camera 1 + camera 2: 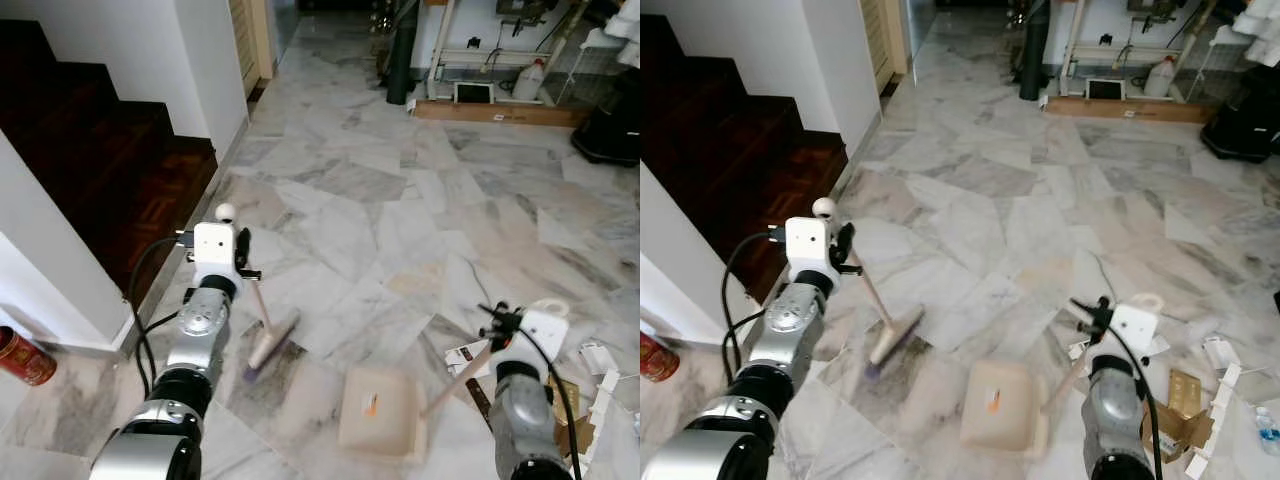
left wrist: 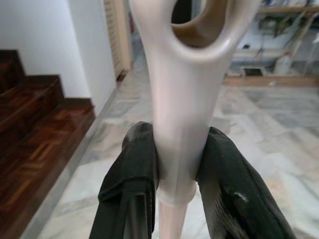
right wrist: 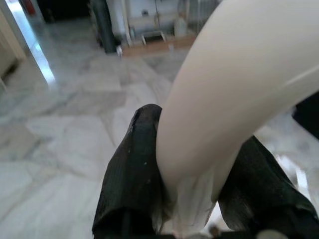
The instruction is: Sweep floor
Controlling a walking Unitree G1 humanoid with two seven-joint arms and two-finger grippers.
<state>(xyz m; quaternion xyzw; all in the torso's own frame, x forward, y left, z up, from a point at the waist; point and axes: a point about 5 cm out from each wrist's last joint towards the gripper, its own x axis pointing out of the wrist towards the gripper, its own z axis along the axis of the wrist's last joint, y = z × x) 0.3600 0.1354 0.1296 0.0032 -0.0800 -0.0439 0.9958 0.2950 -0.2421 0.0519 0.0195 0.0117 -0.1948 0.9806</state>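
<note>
left gripper (image 2: 177, 164): jaws closed tight on the brush handle (image 2: 178, 99) | brush head (image 1: 272, 343) rested on the marble floor (image 1: 400, 210) below the jaws | right gripper (image 3: 192, 184): jaws clamped on the dustpan handle (image 3: 234, 84) | dustpan (image 1: 380, 408) set flat on floor, beyond those jaws

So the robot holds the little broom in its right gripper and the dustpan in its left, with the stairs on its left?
Swapped: the left eye view shows the left gripper holding the broom, and the right gripper the dustpan. The stairs are on its left.
</note>
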